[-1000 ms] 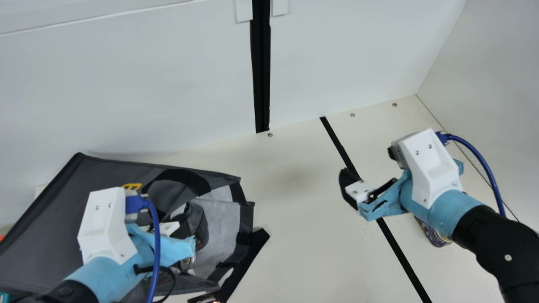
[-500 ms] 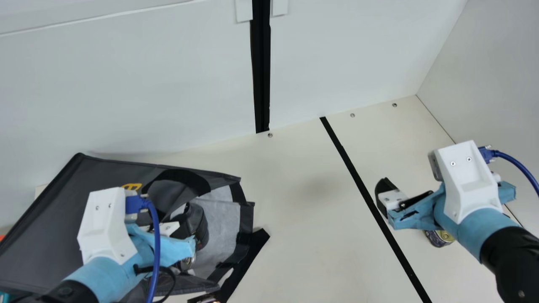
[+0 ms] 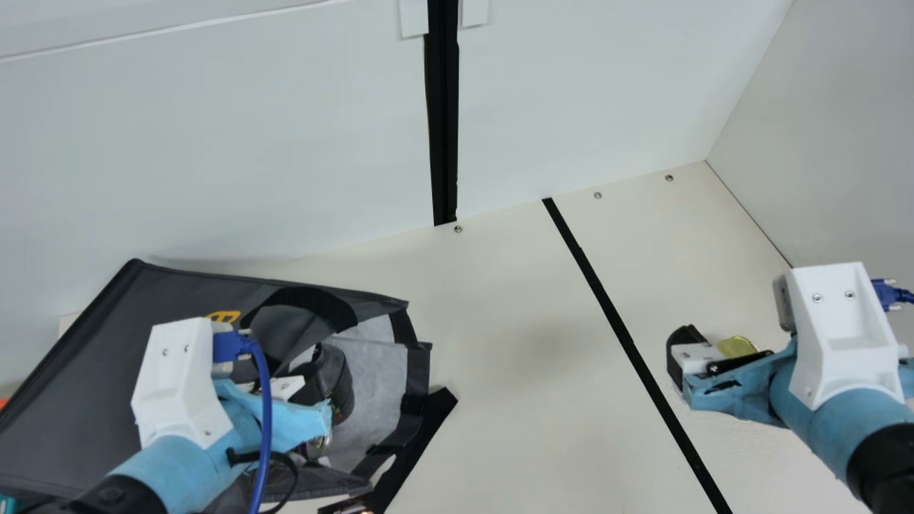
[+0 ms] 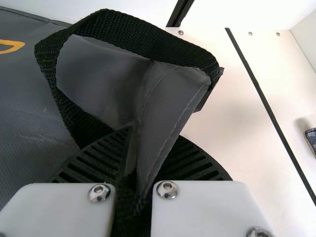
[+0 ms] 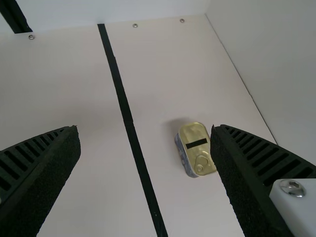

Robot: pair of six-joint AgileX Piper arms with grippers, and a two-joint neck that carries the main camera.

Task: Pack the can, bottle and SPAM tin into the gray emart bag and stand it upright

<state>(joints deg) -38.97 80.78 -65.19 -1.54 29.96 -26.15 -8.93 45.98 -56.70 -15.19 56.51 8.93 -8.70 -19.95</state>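
Gray bag (image 3: pixel 78 371), gripped in the left hand (image 3: pixel 310 385) by a fold near its mouth. Holding the right hand (image 3: pixel 682 348) wide above the counter (image 3: pixel 500 335), with the SPAM tin (image 5: pixel 193 148) lid up below it, toward one side.

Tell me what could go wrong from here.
The tin sits off-centre before the open right hand; closing in now might knock it. The left hand pinches only an edge of the bag, which could slip. The bag lies on its side, so the dark item in its mouth may slide out.
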